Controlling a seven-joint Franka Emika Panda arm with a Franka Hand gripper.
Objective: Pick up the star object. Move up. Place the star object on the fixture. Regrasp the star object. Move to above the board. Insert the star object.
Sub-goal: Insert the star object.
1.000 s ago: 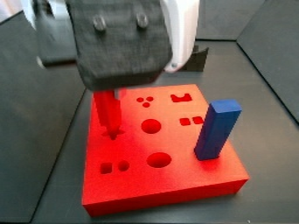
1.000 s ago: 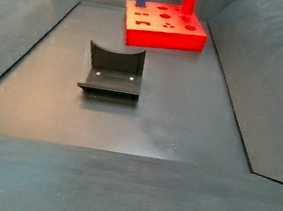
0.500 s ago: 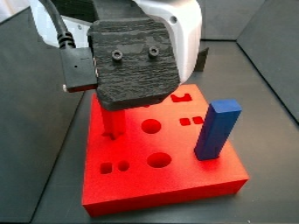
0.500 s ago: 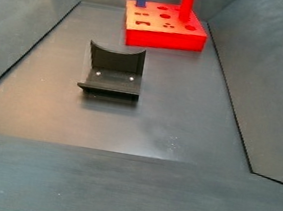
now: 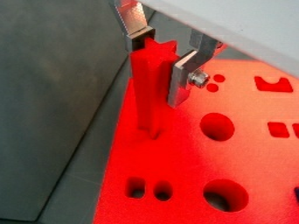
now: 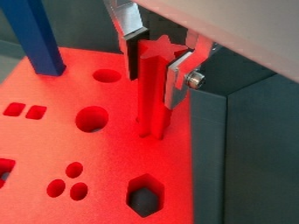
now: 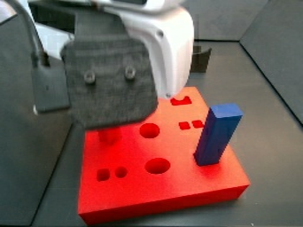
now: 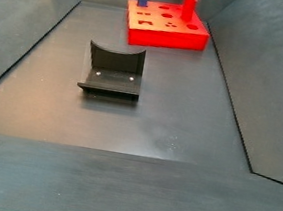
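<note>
So your star object is standing upright with its lower end down in the star-shaped hole near one edge of the board, and you can see the star-shaped top end clearly in a wrist view. The gripper sits right at the top of it, one silver finger on each side. Whether the pads are actually pressing on the peg or just standing a hair off it, you can't tell from either wrist view, so don't assume you've let go.

Handling-wise, I'd guess it's a stiff, light plastic peg, smooth sides, so it could slip or tilt if you nip it on the star points. Take it on two opposite flanks near the top, like the fingers sit now, and keep it plumb, since a star fit probably binds if it tilts.

Compared with a second ago: in a side view the peg showed as a long bar reaching down to the board, and now only a short bit of it peeks out under the gripper body. In the far side view it also looks shorter above the board. So it's gone down into the hole. The blue block has shifted slightly with the board, and the fixture hasn't budged.
</note>
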